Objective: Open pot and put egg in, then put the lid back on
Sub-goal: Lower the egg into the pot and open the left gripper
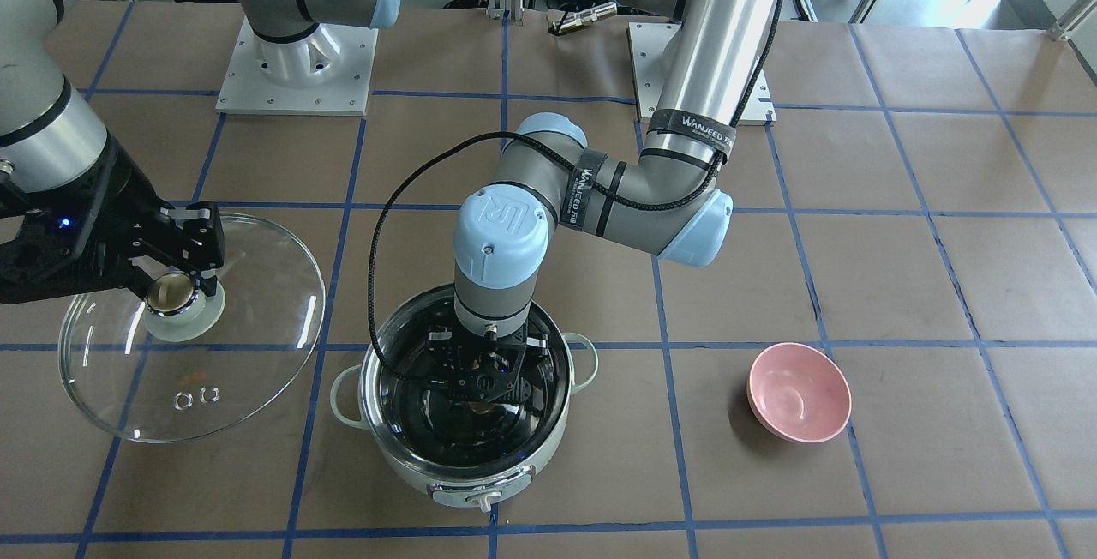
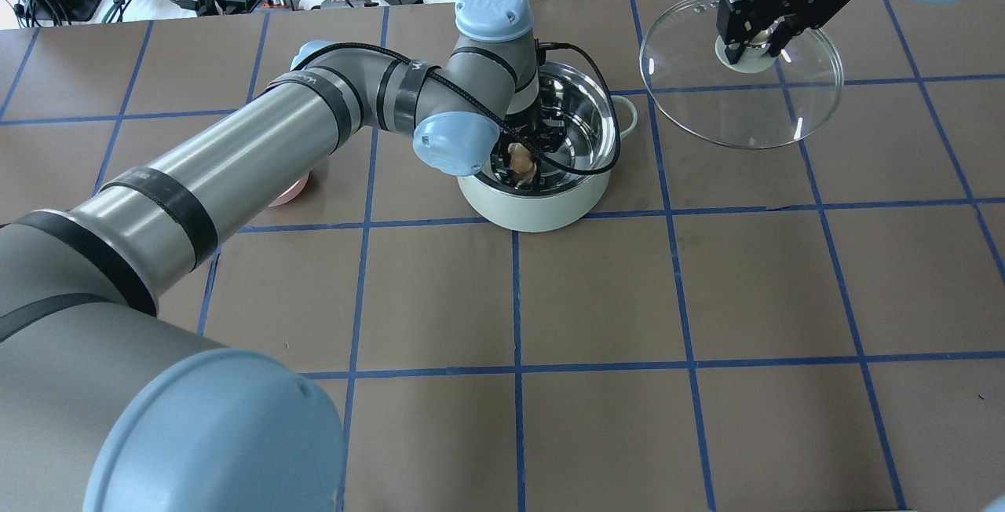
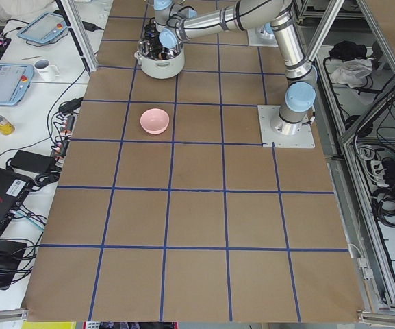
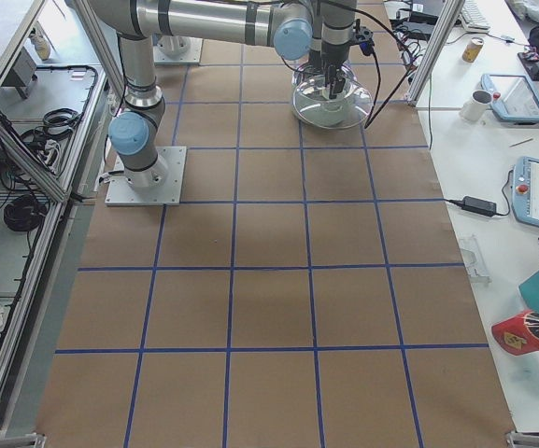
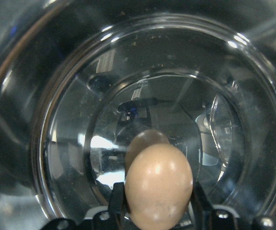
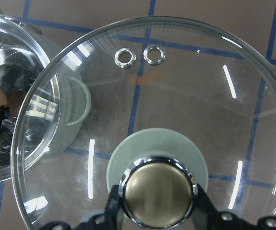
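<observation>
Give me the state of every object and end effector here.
Pale mint-green electric pot: open, lid off.
Small tan-brown egg: gripped inside the pot.
Round clear glass lid: off the pot, gripped by its knob.
Small pink bowl: upright, empty.
Left end effector: shut on the egg.
Right end effector: shut on the lid's knob.

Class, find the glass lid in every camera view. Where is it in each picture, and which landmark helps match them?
Exterior front-facing: lid at left.
Overhead exterior: lid upper right.
Exterior left: cannot make it out.
Exterior right: lid top centre, under the near arm.
Left wrist-mounted: not in it.
Right wrist-mounted: lid fills the picture.
Landmark: the mint-green pot beside it.
</observation>
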`<act>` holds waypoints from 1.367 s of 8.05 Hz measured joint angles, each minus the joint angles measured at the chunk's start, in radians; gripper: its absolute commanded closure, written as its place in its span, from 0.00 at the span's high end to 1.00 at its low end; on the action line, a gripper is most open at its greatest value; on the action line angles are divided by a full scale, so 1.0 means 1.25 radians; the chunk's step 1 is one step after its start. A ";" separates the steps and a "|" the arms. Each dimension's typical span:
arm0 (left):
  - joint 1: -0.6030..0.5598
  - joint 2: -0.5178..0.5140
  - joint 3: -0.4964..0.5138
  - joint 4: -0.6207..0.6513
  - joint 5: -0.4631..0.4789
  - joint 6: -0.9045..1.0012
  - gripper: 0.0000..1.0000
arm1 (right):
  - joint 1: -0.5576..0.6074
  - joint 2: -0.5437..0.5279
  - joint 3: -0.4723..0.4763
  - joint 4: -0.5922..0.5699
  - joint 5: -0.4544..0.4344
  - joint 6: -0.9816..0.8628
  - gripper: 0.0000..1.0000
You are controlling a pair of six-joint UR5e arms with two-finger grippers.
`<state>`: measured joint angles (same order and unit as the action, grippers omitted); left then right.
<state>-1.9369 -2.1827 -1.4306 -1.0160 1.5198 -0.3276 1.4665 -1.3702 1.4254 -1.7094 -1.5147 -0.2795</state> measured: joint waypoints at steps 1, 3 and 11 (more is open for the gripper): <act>0.000 -0.001 -0.003 0.007 0.000 0.000 0.08 | 0.000 0.001 0.000 0.000 0.000 0.000 0.00; -0.001 -0.005 -0.006 0.016 0.000 -0.001 0.16 | 0.000 0.002 0.000 -0.001 -0.002 -0.001 0.00; -0.002 -0.009 -0.031 0.071 0.002 0.000 1.00 | 0.000 0.001 0.000 -0.002 -0.001 -0.001 0.00</act>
<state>-1.9389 -2.1944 -1.4688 -0.9271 1.5225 -0.3274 1.4665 -1.3683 1.4250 -1.7119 -1.5156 -0.2807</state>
